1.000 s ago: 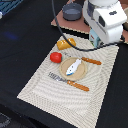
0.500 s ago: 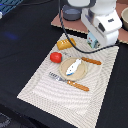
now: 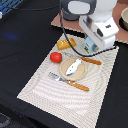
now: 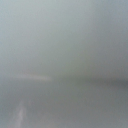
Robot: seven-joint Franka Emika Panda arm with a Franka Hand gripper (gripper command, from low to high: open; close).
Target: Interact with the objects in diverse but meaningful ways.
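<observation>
Arm over the placemat's (image 3: 75, 85) far edge, toward the table's far right corner. Gripper (image 3: 90, 48) mostly hidden by the arm body; small carton (image 3: 89, 48) sits right at it; it is clamped. Bread (image 3: 66, 43) near mat's far left corner. Tomato (image 3: 55, 57) just beside the plate (image 3: 64, 73); fish (image 3: 73, 66) lies on it. Wrist view: uniform grey blur, unreadable.
</observation>
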